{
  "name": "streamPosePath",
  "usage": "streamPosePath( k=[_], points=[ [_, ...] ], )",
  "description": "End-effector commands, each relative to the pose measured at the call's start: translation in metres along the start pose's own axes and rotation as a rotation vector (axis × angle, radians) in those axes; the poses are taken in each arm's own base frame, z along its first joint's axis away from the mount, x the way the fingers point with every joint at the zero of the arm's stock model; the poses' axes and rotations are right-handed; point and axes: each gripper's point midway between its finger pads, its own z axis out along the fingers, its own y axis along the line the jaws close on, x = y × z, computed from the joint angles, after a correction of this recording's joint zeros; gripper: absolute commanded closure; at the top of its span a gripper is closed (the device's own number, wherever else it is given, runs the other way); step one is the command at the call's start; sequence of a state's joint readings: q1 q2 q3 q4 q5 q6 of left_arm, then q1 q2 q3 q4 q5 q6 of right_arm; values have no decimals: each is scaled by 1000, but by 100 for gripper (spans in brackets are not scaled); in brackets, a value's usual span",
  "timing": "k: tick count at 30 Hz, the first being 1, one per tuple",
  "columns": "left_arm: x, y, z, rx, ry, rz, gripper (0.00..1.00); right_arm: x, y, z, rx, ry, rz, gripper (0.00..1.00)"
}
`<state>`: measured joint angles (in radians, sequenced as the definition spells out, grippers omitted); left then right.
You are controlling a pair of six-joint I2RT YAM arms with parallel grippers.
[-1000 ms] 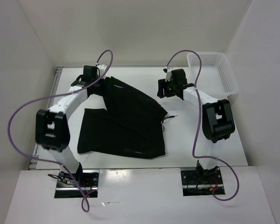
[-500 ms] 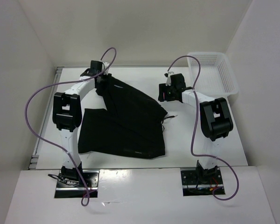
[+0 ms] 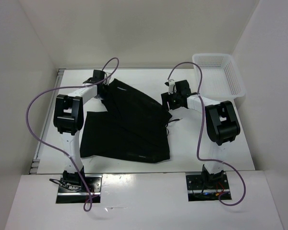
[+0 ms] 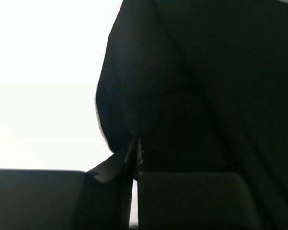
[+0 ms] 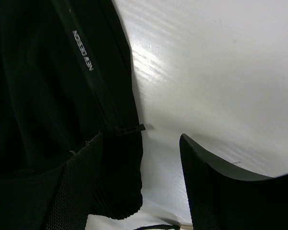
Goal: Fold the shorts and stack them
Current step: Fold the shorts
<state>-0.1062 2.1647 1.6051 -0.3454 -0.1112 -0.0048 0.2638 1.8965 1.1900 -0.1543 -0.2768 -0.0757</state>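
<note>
While my left gripper (image 4: 136, 149) sits at the far left corner of the shorts (image 3: 129, 124), its two fingers are pressed almost together with just a sliver between them. A bunched fold of the black fabric is caught right at the tips, so I'd call that a pinch on the cloth. My right gripper (image 5: 141, 143) is a different story: fingers well apart, nothing held. One finger lines up with the black fabric at the right edge of the shorts and the other is over bare white table (image 3: 206, 143), so I'm basically straddling the edge there. From my right wrist I can see pale logo lettering (image 5: 82, 50) running along a dark band close to that edge. The shorts themselves lie spread across the middle of the table between my two arms, kind of at an angle, with one layer lapped over another. A white mesh basket (image 3: 221, 76) sits in the far right corner, apart from the shorts.
</note>
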Motion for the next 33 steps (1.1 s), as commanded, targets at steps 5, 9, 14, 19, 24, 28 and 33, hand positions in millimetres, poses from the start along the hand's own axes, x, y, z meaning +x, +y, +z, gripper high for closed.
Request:
streamPosePath(
  k=[5,9,14,19,24,28,33],
  points=[
    [34,38,-40,-97,52,-33,99,4,13,-9,-42,2,-146,34],
    [66,42,-73,-99,116,-38,84,4,22,-10,-64,3,-202,34],
    [49,45,-96,-123,67,-35,30,4,24,-7,-71,10,-240,34],
    [-69,37,-108,-64,-202,-43,28,-1,21,-3,-71,5,-298,34],
    [-85,4,-44,39,-150,-8,28,-4,20,1,-83,12,-335,35],
    [-95,-4,-13,74,-144,-5,28,-1,20,4,-85,21,-332,35],
    [-100,-11,19,104,-132,-3,26,-5,19,3,-83,12,-345,35]
  ],
)
